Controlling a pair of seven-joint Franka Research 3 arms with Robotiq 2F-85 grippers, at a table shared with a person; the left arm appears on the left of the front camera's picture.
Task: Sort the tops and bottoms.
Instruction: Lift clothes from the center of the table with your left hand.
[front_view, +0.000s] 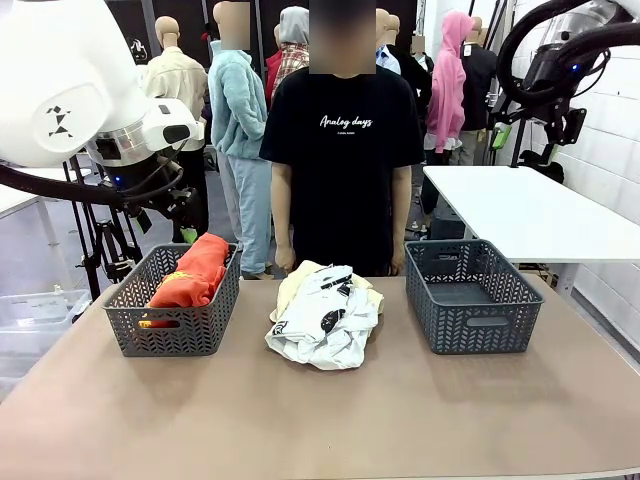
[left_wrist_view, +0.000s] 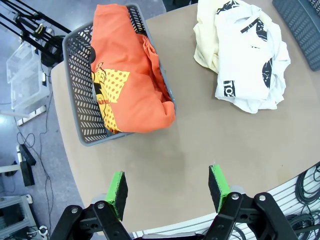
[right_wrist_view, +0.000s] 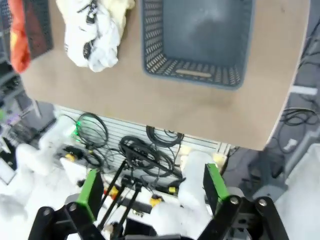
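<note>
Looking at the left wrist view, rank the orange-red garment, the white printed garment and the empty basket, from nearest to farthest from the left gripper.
From the left gripper, which is open and holds nothing:
1. orange-red garment, lying in the grey basket just ahead of the fingers.
2. white printed garment, loose in the middle, off to the picture's right.
3. empty basket, at the picture's far top right corner.

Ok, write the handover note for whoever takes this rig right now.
Left gripper: open, holding nothing, raised on the left basket's side of the table.
Right gripper: open, holding nothing, high over the table's near edge.
Done: orange-red garment lies in the left basket.
Left: white printed garment lies on the pale yellow garment mid-table; the right basket holds nothing.
</note>
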